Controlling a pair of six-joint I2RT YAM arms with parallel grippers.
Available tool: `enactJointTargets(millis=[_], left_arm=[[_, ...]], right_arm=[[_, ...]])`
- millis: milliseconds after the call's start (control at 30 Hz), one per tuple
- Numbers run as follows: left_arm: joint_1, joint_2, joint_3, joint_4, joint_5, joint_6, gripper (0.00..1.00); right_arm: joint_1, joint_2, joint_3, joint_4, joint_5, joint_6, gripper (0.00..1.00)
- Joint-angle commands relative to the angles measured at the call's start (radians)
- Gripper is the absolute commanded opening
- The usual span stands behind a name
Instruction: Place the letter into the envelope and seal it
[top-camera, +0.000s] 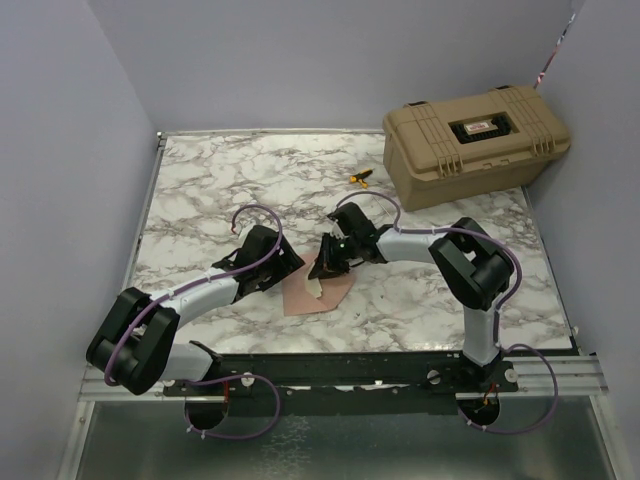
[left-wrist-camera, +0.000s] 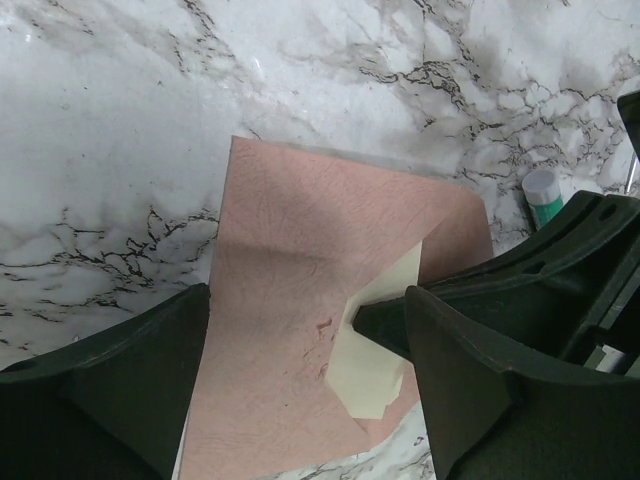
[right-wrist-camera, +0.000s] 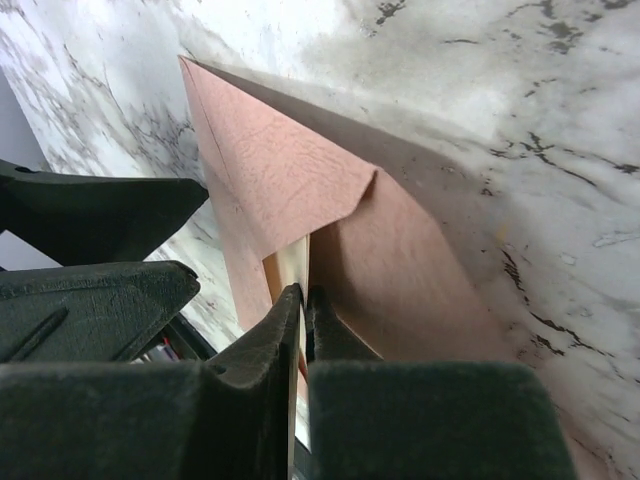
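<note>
My right end effector (top-camera: 320, 272) is pinched shut on a thin cream strip (left-wrist-camera: 375, 380) at the flap side of the envelope (top-camera: 322, 296). The envelope lies flat on the desk (top-camera: 200, 190), just ahead of the arm bases. The left end effector (top-camera: 288, 267) stands wide over its other edge, gripping nothing. The tan case (top-camera: 475, 140) (lid down, contents hidden) sits well apart at the far right, with a small yellow tool on the marble to the left.

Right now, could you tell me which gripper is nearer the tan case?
Right. The right gripper, pinching pale paper, sits left of the tan case; the left gripper is farther left.
</note>
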Motion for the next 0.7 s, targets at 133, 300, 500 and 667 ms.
enactJointTargets(millis=[133, 300, 500, 667], left_arm=[[0.003, -0.005, -0.018, -0.071, 0.027, 0.005, 0.8], [0.01, -0.017, -0.02, -0.079, 0.025, 0.005, 0.8], [0.015, -0.011, -0.02, -0.081, 0.032, 0.003, 0.8], [0.017, -0.002, -0.011, -0.081, 0.044, 0.01, 0.8]], right_arm=[[0.013, -0.053, -0.004, -0.012, 0.033, 0.0, 0.25], [0.013, -0.074, 0.005, -0.089, 0.085, -0.022, 0.37], [0.012, -0.12, -0.029, -0.098, 0.127, -0.036, 0.49], [0.018, -0.15, -0.008, -0.157, 0.156, -0.086, 0.51]])
